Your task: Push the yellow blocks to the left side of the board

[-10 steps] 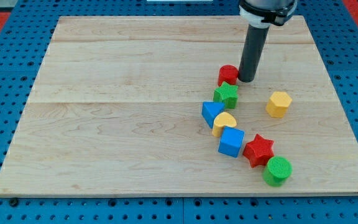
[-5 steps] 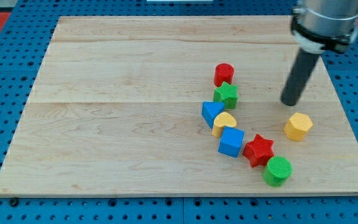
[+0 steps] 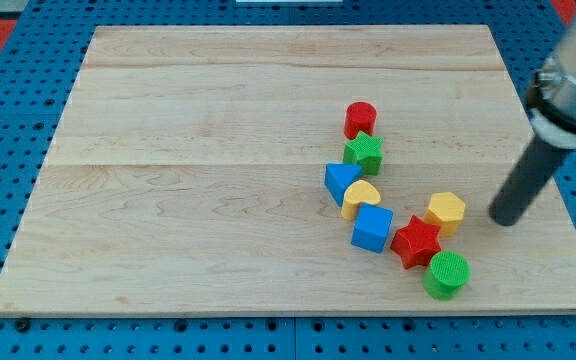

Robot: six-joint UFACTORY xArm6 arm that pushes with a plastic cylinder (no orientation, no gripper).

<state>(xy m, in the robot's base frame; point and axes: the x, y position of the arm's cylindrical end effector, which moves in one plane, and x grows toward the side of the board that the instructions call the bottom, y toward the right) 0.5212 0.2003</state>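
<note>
Progress, as you could judge it at this moment, was slight: both yellow blocks sat on the right half of the board (image 3: 168,200), so nearly all of the pushing was left to do. You had the yellow hexagonal block (image 3: 446,211) on the right, touching or all but touching the red star (image 3: 415,241) on its near-left side. The yellow heart-shaped block (image 3: 360,198) was wedged in the cluster, pressed between the blue triangular block (image 3: 340,182) on its left and the blue cube (image 3: 372,227) on its near side. Farther off stood the green star (image 3: 364,152) and, beyond it, the red cylinder (image 3: 360,118); the green cylinder (image 3: 446,273) lay nearest, just right of the red star. My tip (image 3: 505,219) was down on the board to the right of the yellow hexagonal block, near it but clear of it. There is no hand to open or close here, only the bare rod, and it held nothing. From that side a leftward shove looked possible, though you would likely have driven the hexagon into the red star and the cluster. The whole left half of the board held no blocks.
</note>
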